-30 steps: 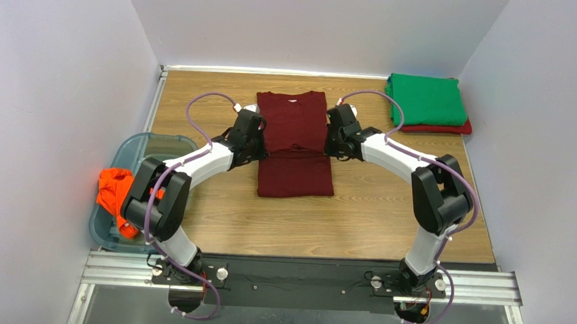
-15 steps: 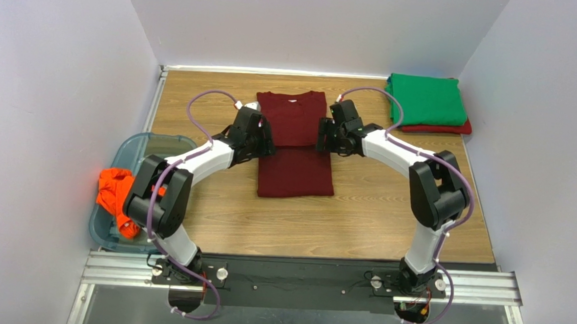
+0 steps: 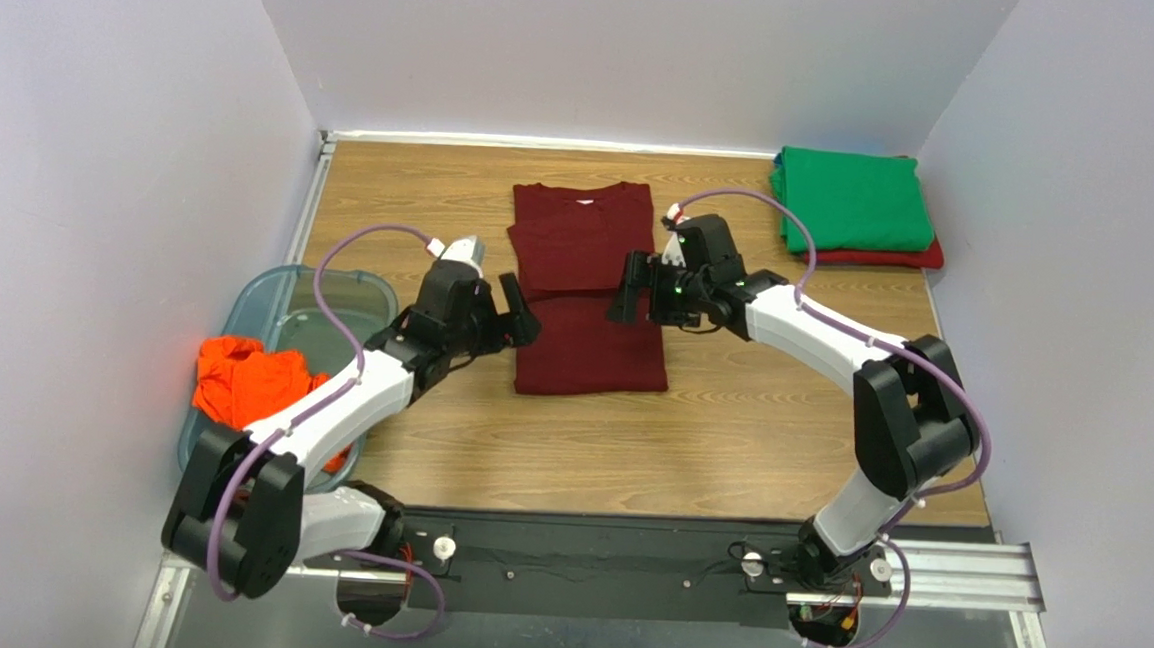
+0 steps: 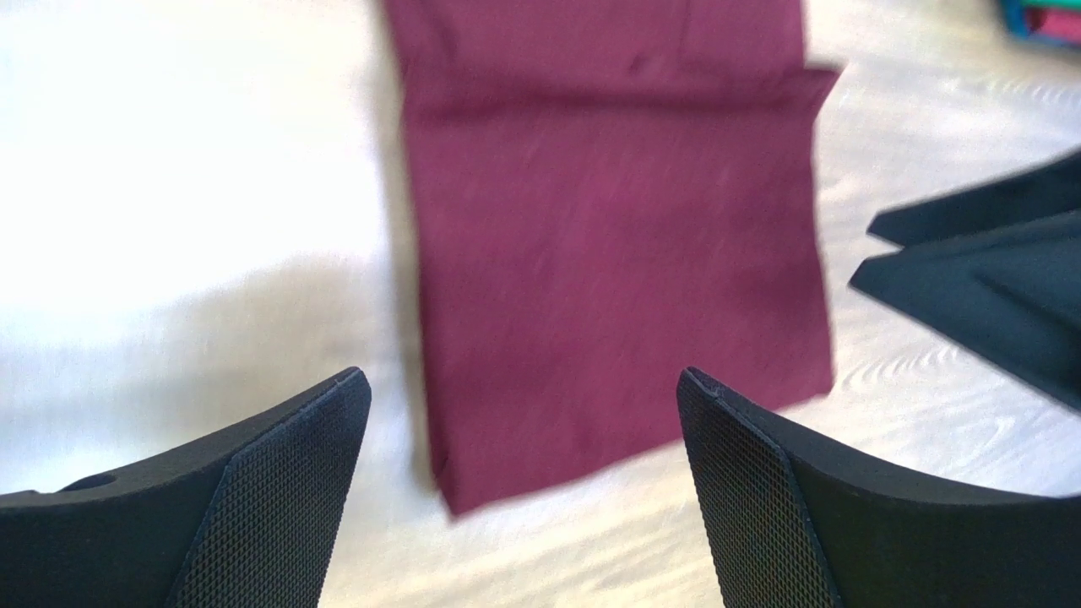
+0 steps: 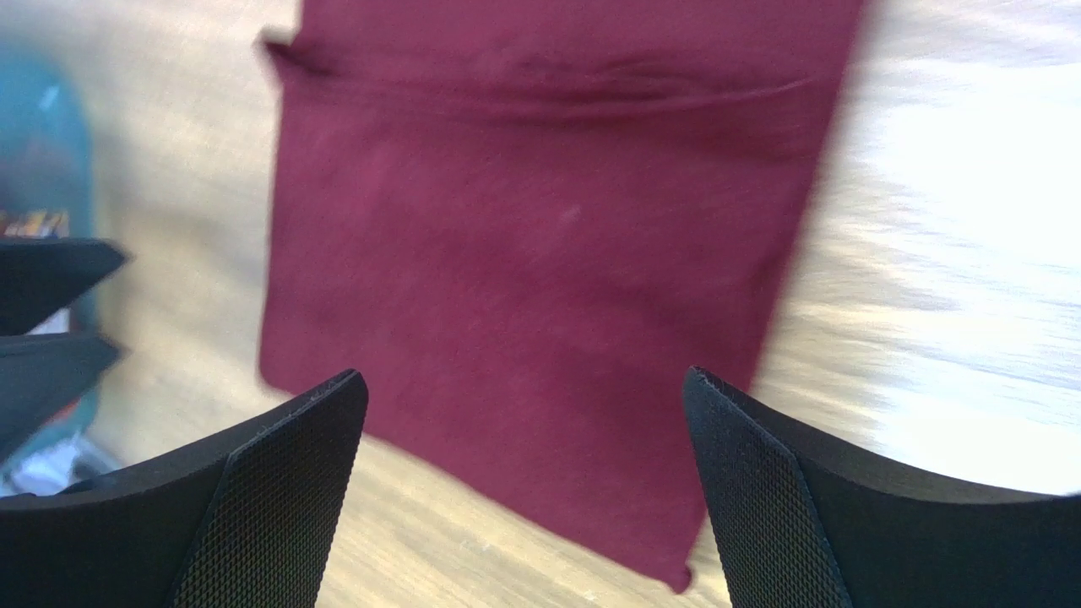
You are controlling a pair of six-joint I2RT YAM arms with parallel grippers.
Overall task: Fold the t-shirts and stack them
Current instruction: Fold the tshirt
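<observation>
A dark maroon t-shirt (image 3: 588,287) lies flat mid-table, its near part folded up toward the far part, with a white neck label at the far end. My left gripper (image 3: 518,315) hovers open at its left edge and my right gripper (image 3: 628,288) open over its right side. Neither holds anything. In the left wrist view the gripper (image 4: 520,481) frames the shirt's near corner (image 4: 609,228). In the right wrist view the gripper (image 5: 523,488) looks down on the same cloth (image 5: 546,291). A folded green t-shirt (image 3: 851,201) sits on a red one (image 3: 885,259) at the back right.
A teal bin (image 3: 299,295) at the left table edge holds a crumpled orange t-shirt (image 3: 241,382). White walls close in the left, back and right sides. Bare wood shows on both sides of the maroon shirt and in front of it.
Both grippers went from shut on the maroon shirt's folded part to open, letting it go. They then drew back toward the near side, and the left arm swung outward.
</observation>
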